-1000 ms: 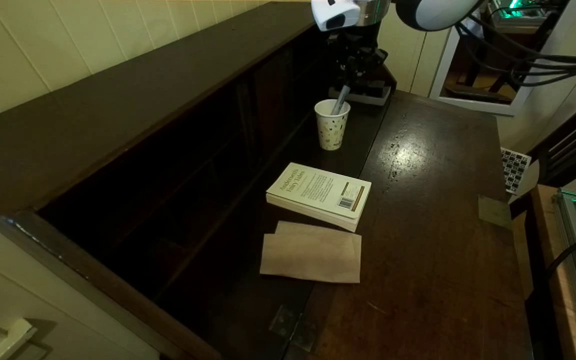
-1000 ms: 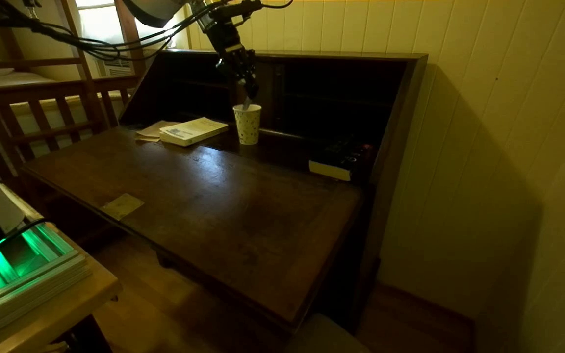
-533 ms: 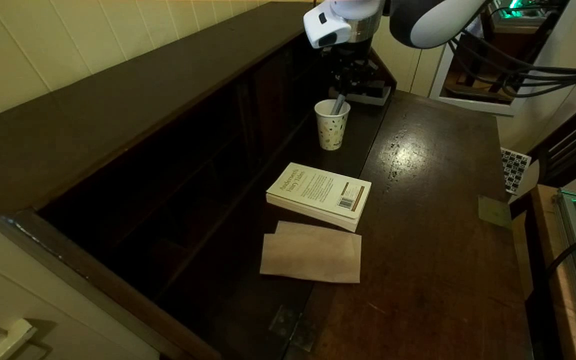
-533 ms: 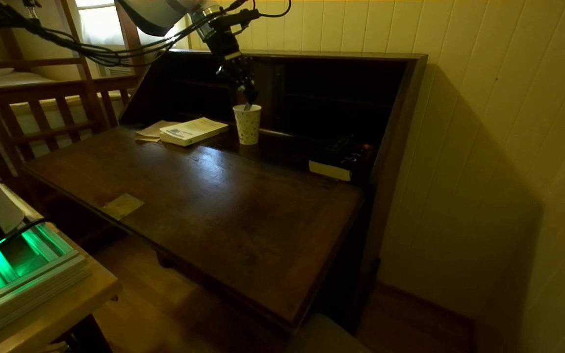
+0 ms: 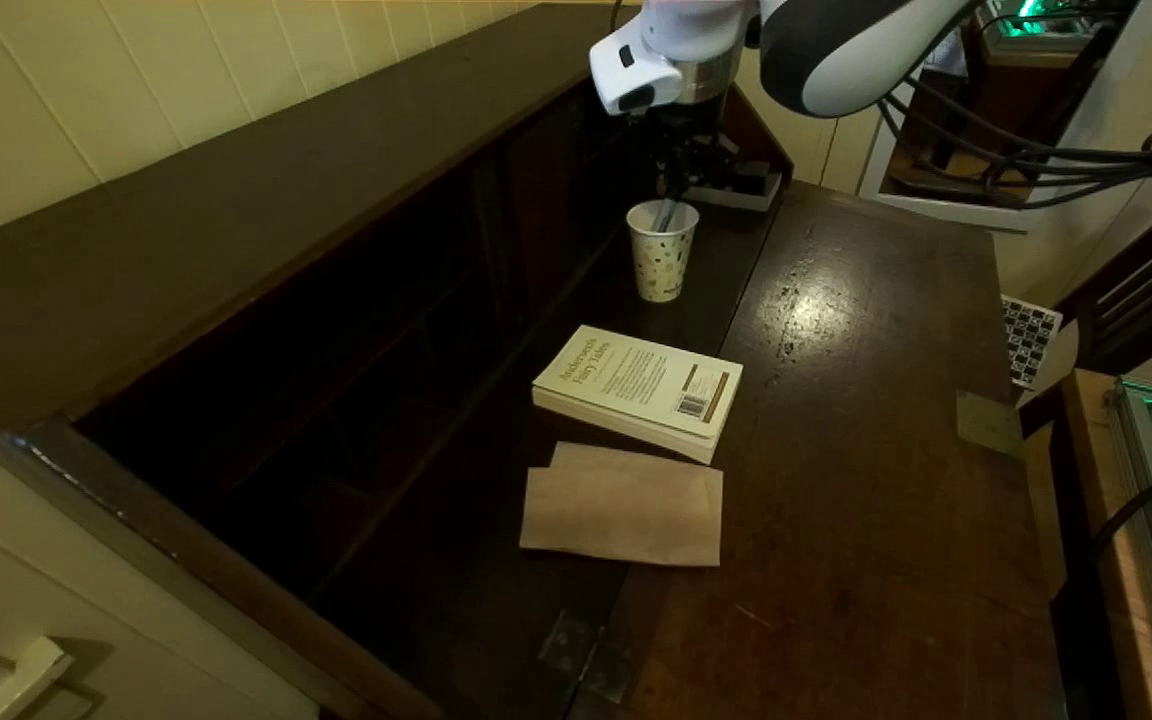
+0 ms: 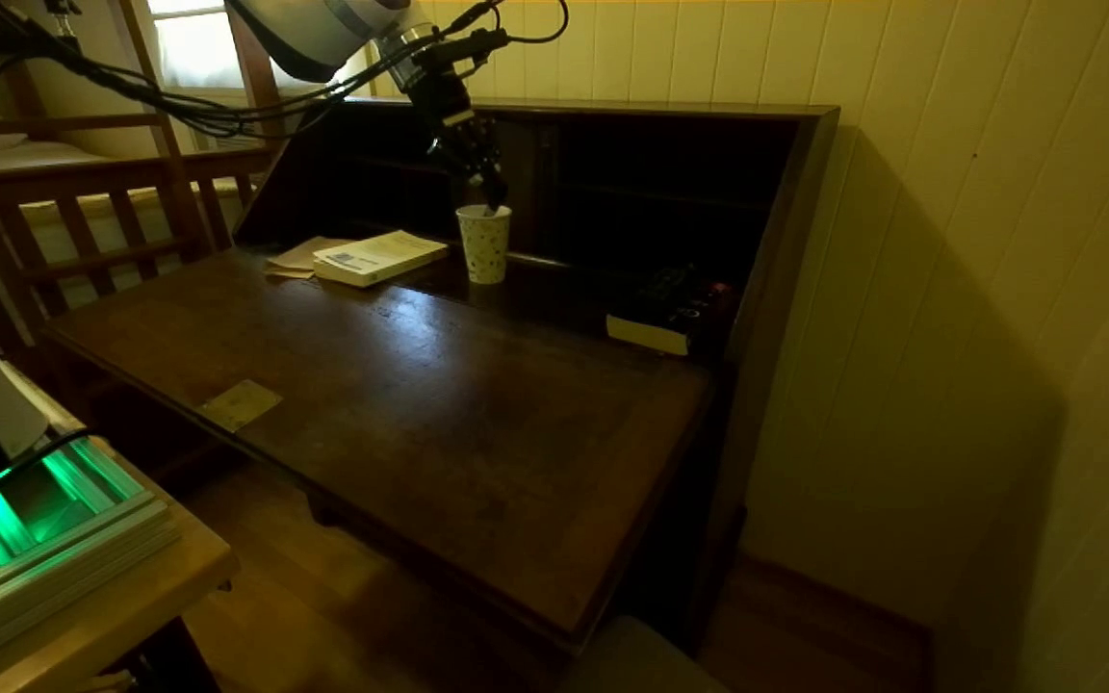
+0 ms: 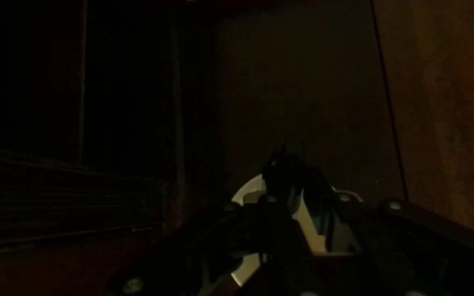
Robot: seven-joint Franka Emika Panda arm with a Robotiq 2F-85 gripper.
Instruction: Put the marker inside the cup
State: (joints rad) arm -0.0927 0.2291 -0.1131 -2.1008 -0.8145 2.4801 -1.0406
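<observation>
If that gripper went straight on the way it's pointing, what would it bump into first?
Probably the cup: the gripper slants down toward its open mouth, with the held marker leading. Whether it would touch rim or inside first is unclear.

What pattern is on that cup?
The cup is pale, flecked with dark and tan, clearest in an exterior view.

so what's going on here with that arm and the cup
A robot arm is putting a marker into a patterned paper cup. Its gripper is closed on the marker at the cup's mouth, and the marker's lower part is below the rim; it has not been let go yet. The cup stands upright on a dark wooden desk. A white book and some brown paper lie flat nearby.
</observation>
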